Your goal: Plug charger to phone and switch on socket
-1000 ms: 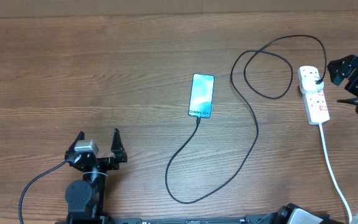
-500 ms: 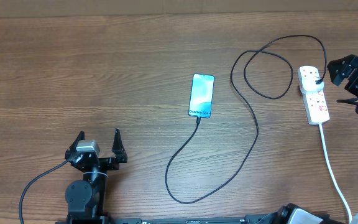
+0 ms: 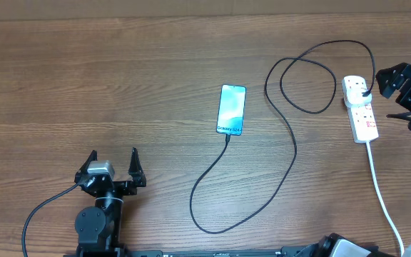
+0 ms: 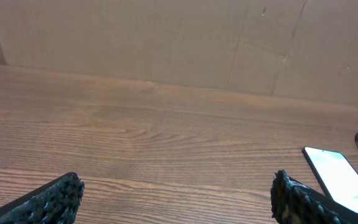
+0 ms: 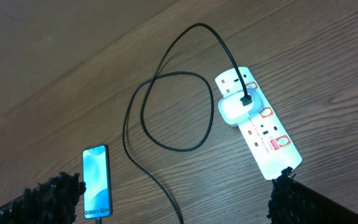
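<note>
One phone [image 3: 232,109] is lying mid-desk, with one black charger [image 3: 295,153] looping from its lower edge to one white socket [image 3: 360,107] on the right arm's side. The left hand [image 3: 113,160] and right hand [image 5: 173,190] are both gaping wide, holding nothing. The brown wooden desk [image 3: 120,71] is meeting a tan cardboard wall [image 4: 166,37].

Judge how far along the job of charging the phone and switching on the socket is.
Looks done: the charger cable reaches the phone at its bottom edge, and its other end sits in the socket. In hand: nothing; the right hand hangs open near the socket, the left hand is open, far off. Left: switching it on, which I cannot confirm either way.
</note>
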